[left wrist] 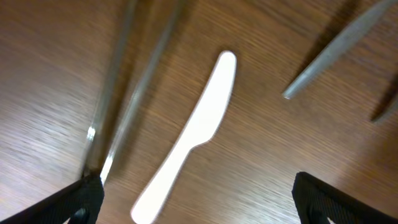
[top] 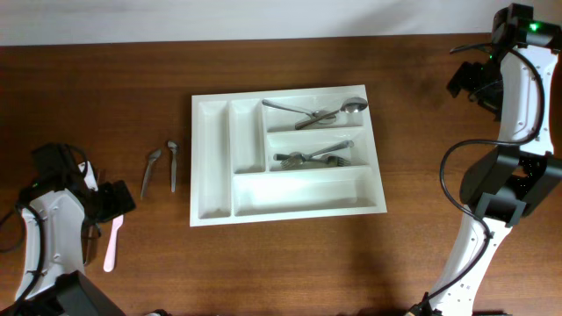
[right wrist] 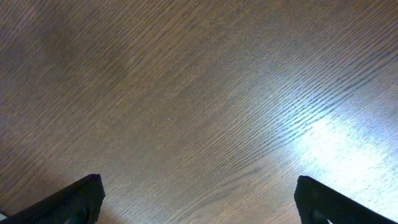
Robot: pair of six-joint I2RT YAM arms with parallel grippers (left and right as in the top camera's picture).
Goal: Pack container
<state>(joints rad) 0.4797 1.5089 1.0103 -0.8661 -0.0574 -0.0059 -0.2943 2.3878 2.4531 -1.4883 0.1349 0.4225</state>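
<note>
Both pincers are spread wide open with nothing in them. The left gripper (left wrist: 198, 204) hangs over a pale plastic knife (left wrist: 189, 134) at the near left of the table (top: 421, 105), fingers clear on either side of it, and the right gripper (right wrist: 199, 202) is over bare tabletop at the far right. The container (top: 211, 175) sits mid-table, with metal cutlery (top: 316, 111) in two of its right-hand compartments.

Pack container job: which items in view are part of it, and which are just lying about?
Job: container; spoon and forks already inside; two loose metal utensils beside it; plastic knife.
Lying about: nothing obvious; the knife is the doubtful one.
</note>
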